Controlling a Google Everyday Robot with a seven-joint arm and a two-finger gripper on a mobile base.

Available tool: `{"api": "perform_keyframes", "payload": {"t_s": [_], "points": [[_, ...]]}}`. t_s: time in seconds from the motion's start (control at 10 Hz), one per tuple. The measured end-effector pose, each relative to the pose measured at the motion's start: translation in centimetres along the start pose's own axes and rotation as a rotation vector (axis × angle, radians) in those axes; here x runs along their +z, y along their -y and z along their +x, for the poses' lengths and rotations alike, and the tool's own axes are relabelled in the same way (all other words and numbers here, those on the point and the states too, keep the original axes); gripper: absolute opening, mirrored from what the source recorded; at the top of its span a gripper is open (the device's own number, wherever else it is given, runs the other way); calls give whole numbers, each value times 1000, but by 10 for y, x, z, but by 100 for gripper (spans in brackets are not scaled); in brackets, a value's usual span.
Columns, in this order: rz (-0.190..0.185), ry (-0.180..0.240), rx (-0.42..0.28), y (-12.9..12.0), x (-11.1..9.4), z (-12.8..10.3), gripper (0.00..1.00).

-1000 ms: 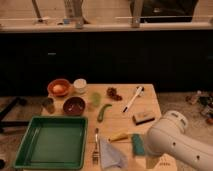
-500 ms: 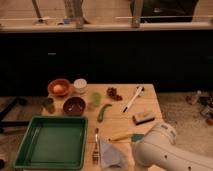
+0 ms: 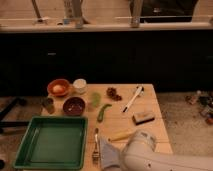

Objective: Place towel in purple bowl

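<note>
Towel (image 3: 107, 152) lies at the table's (image 3: 150, 102) near edge, just left of the white arm (image 3: 150, 157). The gripper, hidden beneath that arm, has its fingers spread. Purple bowl (image 3: 74, 106) is farther back, leftward.

Robot reaches in: the white arm (image 3: 152, 156) has shifted a little left along the near edge of the table (image 3: 117, 120). It now sits lower in view and overlaps the right side of the towel (image 3: 107, 153). The dark green sponge, earlier in plain view just right of the towel, is now covered by the arm. The gripper is out of sight behind it.
</note>
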Motion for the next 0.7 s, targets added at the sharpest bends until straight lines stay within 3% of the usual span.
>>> {"api": "perform_keyframes", "payload": {"t_s": [0.3, 0.7], "points": [[-6, -2, -28, 10, 25, -15, 80], [-18, -6, -40, 31, 35, -26, 80]]}}
